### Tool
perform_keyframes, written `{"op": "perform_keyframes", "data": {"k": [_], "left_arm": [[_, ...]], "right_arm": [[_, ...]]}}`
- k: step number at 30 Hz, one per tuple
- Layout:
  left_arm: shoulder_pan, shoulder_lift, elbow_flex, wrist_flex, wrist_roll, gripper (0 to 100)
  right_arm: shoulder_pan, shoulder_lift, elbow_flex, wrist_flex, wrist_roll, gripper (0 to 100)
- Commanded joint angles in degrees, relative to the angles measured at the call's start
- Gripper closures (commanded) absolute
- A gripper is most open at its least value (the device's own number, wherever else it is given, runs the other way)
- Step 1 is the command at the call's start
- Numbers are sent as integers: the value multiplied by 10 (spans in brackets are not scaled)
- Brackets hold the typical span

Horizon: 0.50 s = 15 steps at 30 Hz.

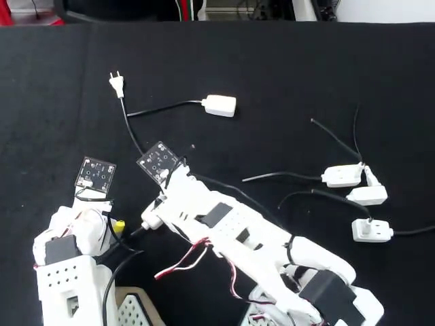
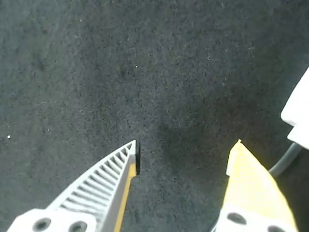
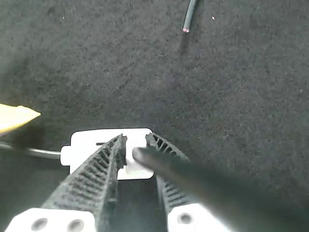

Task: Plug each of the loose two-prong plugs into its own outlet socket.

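My right gripper [image 3: 135, 140] is shut on a white two-prong plug [image 3: 138, 166] that sits against a white outlet socket [image 3: 91, 142]; its black cable runs back toward the camera. In the high view this socket [image 1: 151, 219] lies at the tip of the right arm, at the front left of the table. My left gripper [image 2: 186, 150] hangs open over bare black cloth just beside it, and its yellow finger [image 1: 119, 225] is near the socket. Far back on the left lies a loose white plug [image 1: 116, 83], with a free white socket [image 1: 219, 105] to its right.
Three white sockets [image 1: 343, 175], [image 1: 368, 195], [image 1: 372, 230] with black cables lie at the right side. A black cable [image 1: 132, 132] trails from the loose plug toward the arms. The black cloth table [image 1: 285, 61] is open at the back and middle.
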<state>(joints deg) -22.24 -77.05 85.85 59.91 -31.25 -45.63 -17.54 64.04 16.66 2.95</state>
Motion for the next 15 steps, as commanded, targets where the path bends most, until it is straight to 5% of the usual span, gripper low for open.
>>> {"op": "perform_keyframes", "data": {"k": [1,15], "left_arm": [[-4,-4,-4,1,-5,704],[-4,-4,-4,1,-5,704]], "right_arm": [[1,14,-1,19,21,987],[245,13,-39,19,139,987]]}}
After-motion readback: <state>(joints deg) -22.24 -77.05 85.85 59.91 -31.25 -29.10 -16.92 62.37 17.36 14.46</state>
